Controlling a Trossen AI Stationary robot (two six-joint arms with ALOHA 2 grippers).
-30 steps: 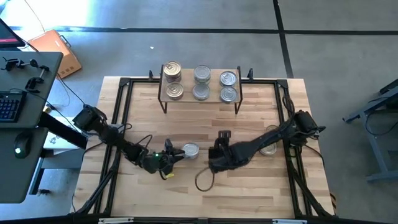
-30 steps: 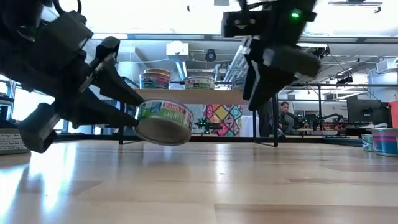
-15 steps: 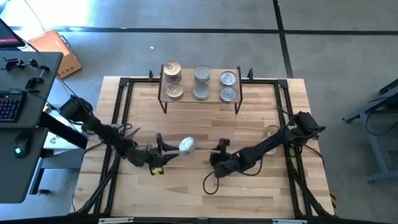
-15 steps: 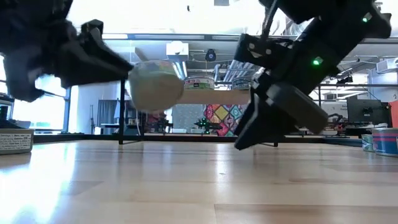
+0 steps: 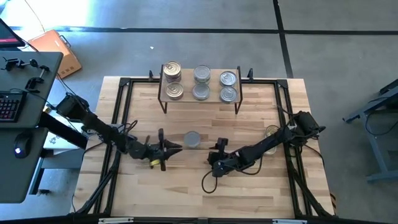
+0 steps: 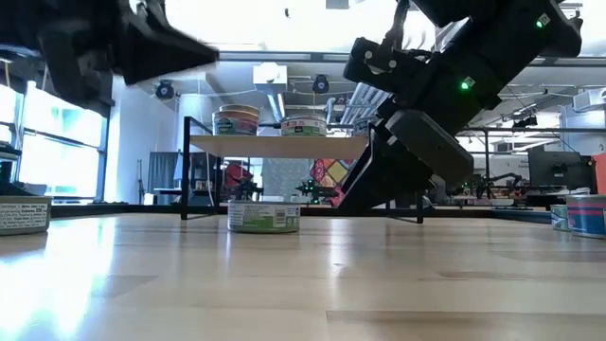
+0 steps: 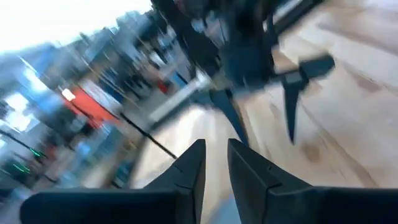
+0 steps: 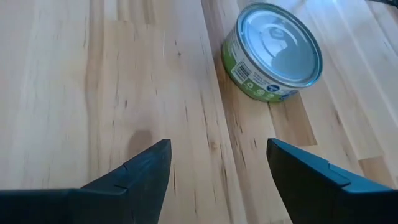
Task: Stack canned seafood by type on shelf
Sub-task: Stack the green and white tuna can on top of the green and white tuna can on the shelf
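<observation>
A short tin (image 5: 192,139) with a green label and a silvery lid (image 8: 272,53) stands upright on its base on the table (image 6: 264,216), between my two grippers. My left gripper (image 5: 177,148) hangs above the table to the tin's left (image 6: 204,52), its fingers shut but for a slim gap (image 7: 214,155), holding nothing. My right gripper (image 5: 214,152) slants down to the right of the tin, open (image 8: 217,168), with the tin ahead of it and apart. The shelf (image 5: 214,86) stands at the far edge with several tins on top.
Another tin (image 5: 268,132) sits partly under my right arm. In the low view, tins show at the left edge (image 6: 21,216) and the right edge (image 6: 587,213). Black frame rails (image 5: 121,106) border the table. A cable loop (image 5: 208,182) lies near the right gripper.
My left gripper lifted the tin, tilted, off the table, then let it go and kept rising, and its fingers closed. The tin has fallen and now stands upright on the table. My right gripper has come down toward the table and tipped forward.
</observation>
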